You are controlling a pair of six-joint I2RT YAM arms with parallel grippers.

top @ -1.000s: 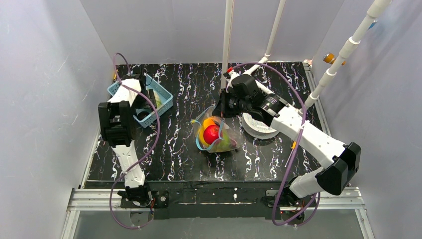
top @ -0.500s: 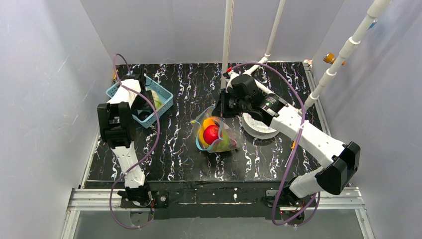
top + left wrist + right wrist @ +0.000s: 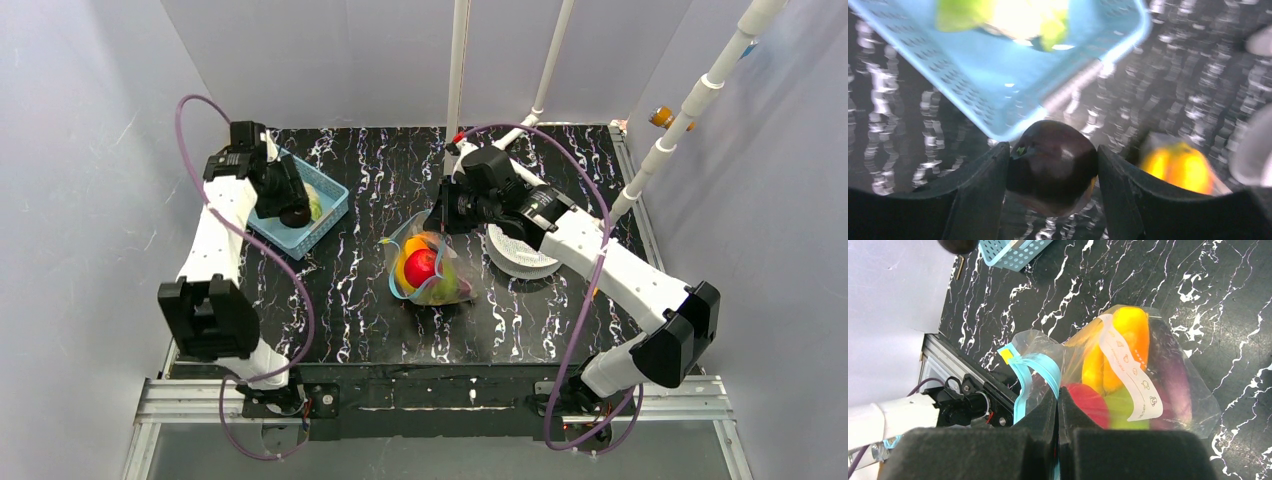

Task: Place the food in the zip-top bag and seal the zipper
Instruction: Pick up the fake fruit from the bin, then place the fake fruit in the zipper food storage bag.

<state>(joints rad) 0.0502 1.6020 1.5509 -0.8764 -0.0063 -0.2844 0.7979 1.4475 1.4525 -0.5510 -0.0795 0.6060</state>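
Note:
My left gripper is shut on the dark purple eggplant and holds it above the near corner of the light-blue basket; the top view shows it there too. The clear zip-top bag lies mid-table with red, orange, yellow and green food inside. My right gripper is shut on the bag's rim at the blue-teal zipper and holds the mouth up and open; it also shows in the top view.
The basket at the back left holds a green-yellow piece. A white perforated disc lies right of the bag, under my right arm. White poles stand at the back. Grey walls enclose the table.
My left arm has risen and stretched out, lifting the eggplant from inside the basket to above its near corner. My right gripper has stayed put on the bag's rim.

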